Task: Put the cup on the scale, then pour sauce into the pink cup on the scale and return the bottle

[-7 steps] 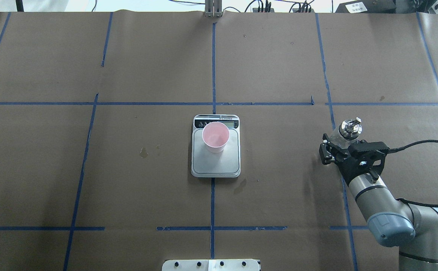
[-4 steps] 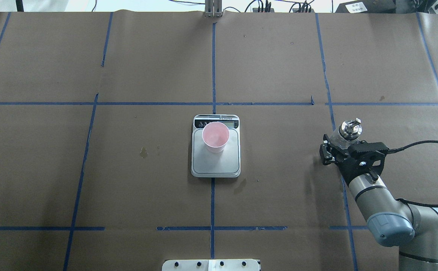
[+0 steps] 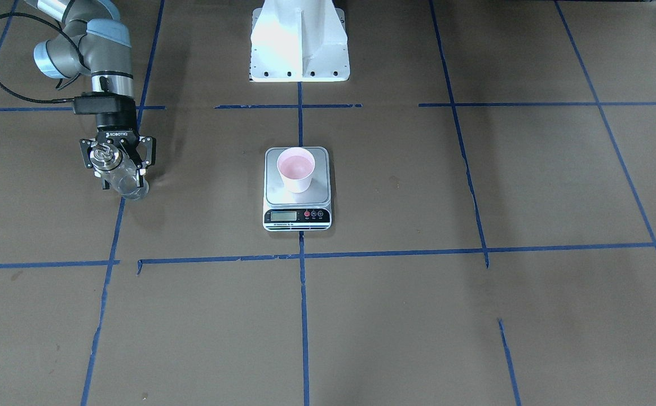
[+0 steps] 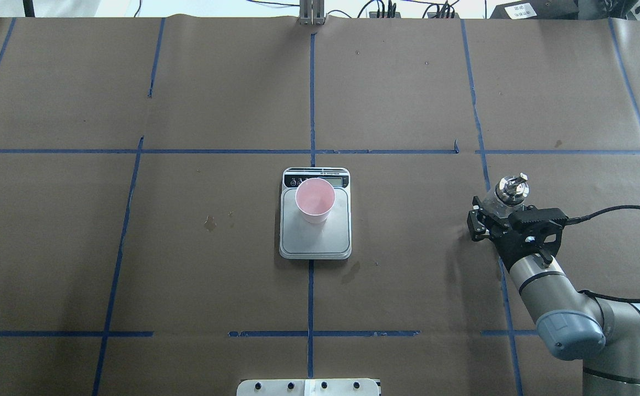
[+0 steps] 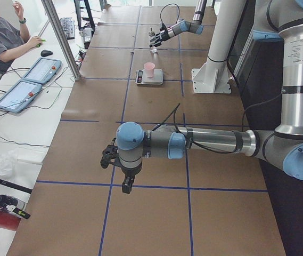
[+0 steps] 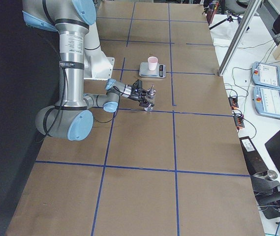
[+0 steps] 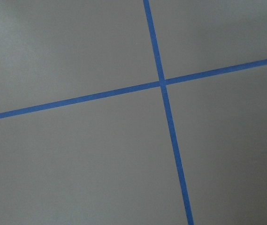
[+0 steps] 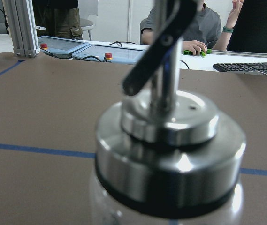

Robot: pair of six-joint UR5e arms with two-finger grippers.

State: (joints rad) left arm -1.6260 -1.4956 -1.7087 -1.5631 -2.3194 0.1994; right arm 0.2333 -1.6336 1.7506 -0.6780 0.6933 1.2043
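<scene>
The pale pink cup stands upright on the steel platform of the white scale at the table's middle; both also show in the front view, cup and scale. My right gripper is shut on the clear glass bottle with its silver cap and spout, upright, at or just above the table at the right. The cap fills the right wrist view. Clear sauce shows in the bottle. My left gripper hangs over bare table far to the left; I cannot tell if it is open.
Brown paper with blue tape lines covers the table. The white robot base stands on the near side of the scale. Small stains lie left of the scale. An operator and tablets sit at the far side bench.
The right gripper and the bottle have sunk very slightly toward the table. The cup and scale have not moved.
</scene>
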